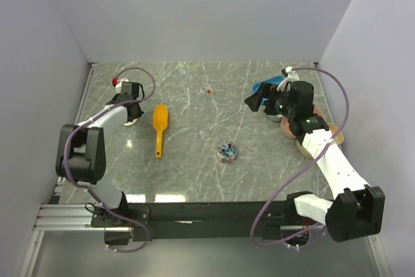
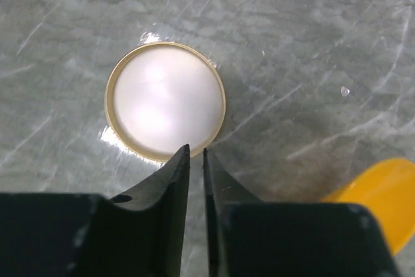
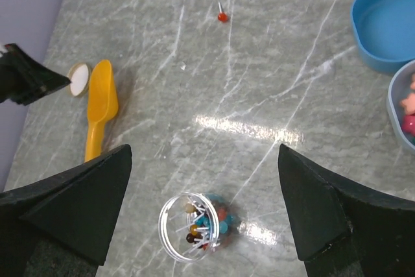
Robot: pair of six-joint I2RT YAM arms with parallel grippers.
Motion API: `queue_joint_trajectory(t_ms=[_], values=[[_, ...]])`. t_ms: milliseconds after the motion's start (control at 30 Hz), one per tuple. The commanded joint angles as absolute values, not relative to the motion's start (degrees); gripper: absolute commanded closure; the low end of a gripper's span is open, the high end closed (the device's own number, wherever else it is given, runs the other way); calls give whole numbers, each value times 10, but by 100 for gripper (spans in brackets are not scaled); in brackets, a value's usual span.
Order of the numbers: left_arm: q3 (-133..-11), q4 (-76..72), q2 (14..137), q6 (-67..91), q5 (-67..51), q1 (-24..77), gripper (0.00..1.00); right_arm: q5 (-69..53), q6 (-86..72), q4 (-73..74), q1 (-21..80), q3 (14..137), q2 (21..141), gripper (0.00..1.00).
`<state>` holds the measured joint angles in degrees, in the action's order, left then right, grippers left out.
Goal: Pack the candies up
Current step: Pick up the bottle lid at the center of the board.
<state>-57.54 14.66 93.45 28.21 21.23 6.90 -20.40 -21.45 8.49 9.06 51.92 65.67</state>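
Note:
The candies (image 3: pixel 209 224) are tiny stick sweets, blue, red, brown and yellow, inside a small clear round jar (image 1: pixel 227 152) standing upright mid-table. One loose red candy (image 3: pixel 222 16) lies farther back. My right gripper (image 3: pixel 204 150) hangs open above the table, with the jar below and between its fingers but untouched. In the top view the right gripper (image 1: pixel 258 103) is right of and beyond the jar. My left gripper (image 2: pixel 196 152) has its jaws drawn nearly together with nothing between them. Its tips sit at the near rim of a white lid (image 2: pixel 165 98).
A yellow scoop (image 1: pixel 159 128) lies just right of the lid (image 1: pixel 133 120). A blue bowl (image 3: pixel 389 24) and a clear bowl of pink and red sweets (image 3: pixel 405 105) stand at the right. Tan round containers (image 1: pixel 321 137) sit under the right arm.

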Motion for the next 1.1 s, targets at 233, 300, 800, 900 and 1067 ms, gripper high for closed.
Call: queue_joint_trajectory(t_ms=[233, 300, 800, 900, 1067], values=[[-681, 147, 1055, 267, 221, 61, 83, -205, -214, 34, 90, 509, 606, 0], [-686, 148, 1065, 268, 212, 57, 82, -204, -214, 35, 91, 508, 603, 0], [-694, 160, 1061, 267, 156, 47, 99, -228, -215, 30, 91, 513, 622, 0], [-692, 159, 1023, 270, 110, 47, 99, -240, -224, 21, 92, 516, 629, 0], [-667, 128, 923, 286, -44, 47, 99, -272, -242, -39, 91, 501, 621, 0]])
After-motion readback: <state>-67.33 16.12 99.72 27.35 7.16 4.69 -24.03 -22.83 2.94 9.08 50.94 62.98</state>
